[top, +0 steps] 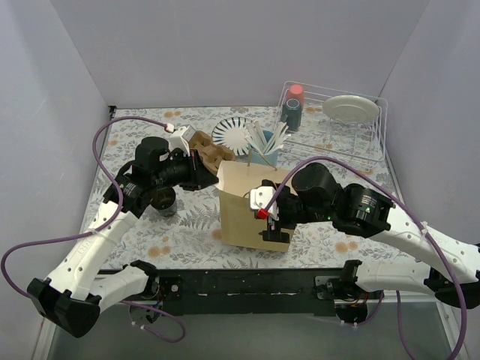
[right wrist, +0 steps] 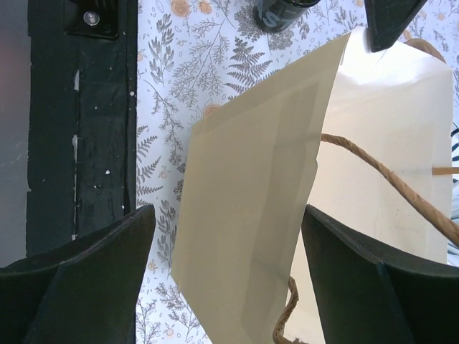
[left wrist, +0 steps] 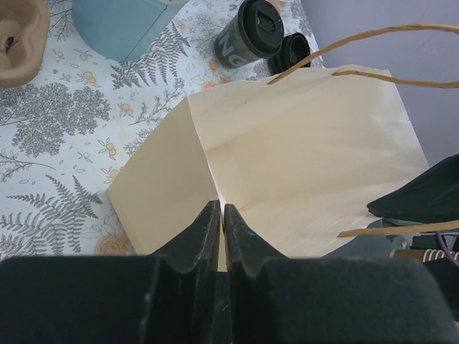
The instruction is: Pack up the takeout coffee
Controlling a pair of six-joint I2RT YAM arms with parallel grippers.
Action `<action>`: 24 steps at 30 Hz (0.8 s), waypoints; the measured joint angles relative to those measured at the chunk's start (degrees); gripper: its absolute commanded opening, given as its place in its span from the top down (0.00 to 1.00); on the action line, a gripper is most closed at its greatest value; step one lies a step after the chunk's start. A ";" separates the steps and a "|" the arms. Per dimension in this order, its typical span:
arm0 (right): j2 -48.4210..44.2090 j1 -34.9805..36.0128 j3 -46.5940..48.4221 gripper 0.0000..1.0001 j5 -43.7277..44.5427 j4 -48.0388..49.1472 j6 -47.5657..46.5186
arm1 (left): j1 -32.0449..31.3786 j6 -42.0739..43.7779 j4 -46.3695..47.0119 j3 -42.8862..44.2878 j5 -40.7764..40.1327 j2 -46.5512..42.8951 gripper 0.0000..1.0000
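Note:
A tan paper bag (top: pixel 247 210) stands open in the middle of the table. My left gripper (top: pixel 213 171) is shut on the bag's rim at its near left corner; in the left wrist view the jaws (left wrist: pixel 222 215) pinch the paper edge of the bag (left wrist: pixel 308 158). My right gripper (top: pixel 271 223) is open at the bag's near right side, and its fingers straddle a wall of the bag (right wrist: pixel 251 215) without touching it. A black takeout coffee cup (top: pixel 163 201) stands left of the bag. Two more black-lidded cups (left wrist: pixel 251 32) stand right of the bag.
A brown cardboard cup carrier (top: pixel 210 148) and a blue box (top: pixel 264 155) of napkins and stirrers sit behind the bag. A white wire rack (top: pixel 337 120) at the back right holds a plate and a red-lidded cup (top: pixel 293 105). The black table edge (right wrist: pixel 79 122) lies close by.

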 measured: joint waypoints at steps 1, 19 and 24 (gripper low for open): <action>-0.31 0.00 0.00 0.10 0.04 0.00 0.13 | 0.00 -0.02 0.00 0.00 0.00 0.00 0.93; -1.55 0.00 -2.43 0.13 -2.58 1.70 2.36 | 0.02 10.93 2.43 0.46 7.13 -6.36 0.43; -1.66 0.00 -3.78 0.13 -3.06 2.23 2.73 | -0.02 14.40 5.81 0.46 17.00 -3.72 0.44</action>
